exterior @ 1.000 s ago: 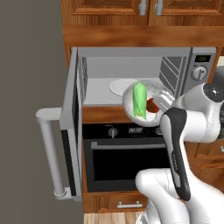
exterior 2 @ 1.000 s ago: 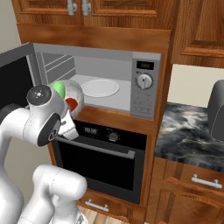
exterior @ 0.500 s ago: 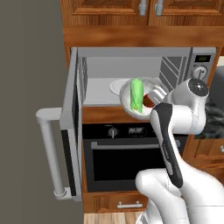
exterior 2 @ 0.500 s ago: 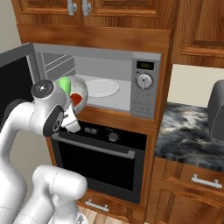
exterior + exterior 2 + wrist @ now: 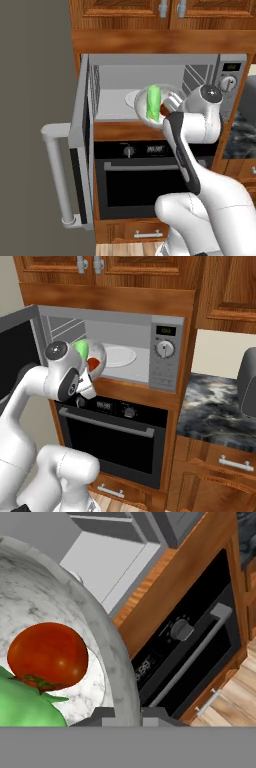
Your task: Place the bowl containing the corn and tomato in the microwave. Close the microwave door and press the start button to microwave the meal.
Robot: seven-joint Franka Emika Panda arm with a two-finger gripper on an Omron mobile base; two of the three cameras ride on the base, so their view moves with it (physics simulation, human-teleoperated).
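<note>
The pale grey bowl [image 5: 156, 102] hangs tilted at the front of the open microwave [image 5: 150, 75], just over the near edge of its white turntable [image 5: 118, 356]. The green corn [image 5: 152, 103] and the red tomato [image 5: 48, 656] lie inside the bowl. My gripper [image 5: 169, 106] is shut on the bowl's right rim [image 5: 120, 662], with a fingertip [image 5: 103, 714] on either side of the wall. The microwave door [image 5: 81, 150] stands wide open to the left, its bar handle [image 5: 56, 175] pointing outward. The control panel with its dial [image 5: 165, 348] is to the right of the cavity.
A black-fronted oven [image 5: 112, 438] with a bar handle sits directly below the microwave. Wooden cabinets [image 5: 165, 15] hang above. To the right, a dark marble counter [image 5: 215, 403] carries a dark grey appliance [image 5: 248, 381]. My own arm [image 5: 35, 391] rises in front of the oven.
My arm has lifted the bowl and carried it forward slightly, from the front edge of the microwave opening a little further in. The door has stayed open.
</note>
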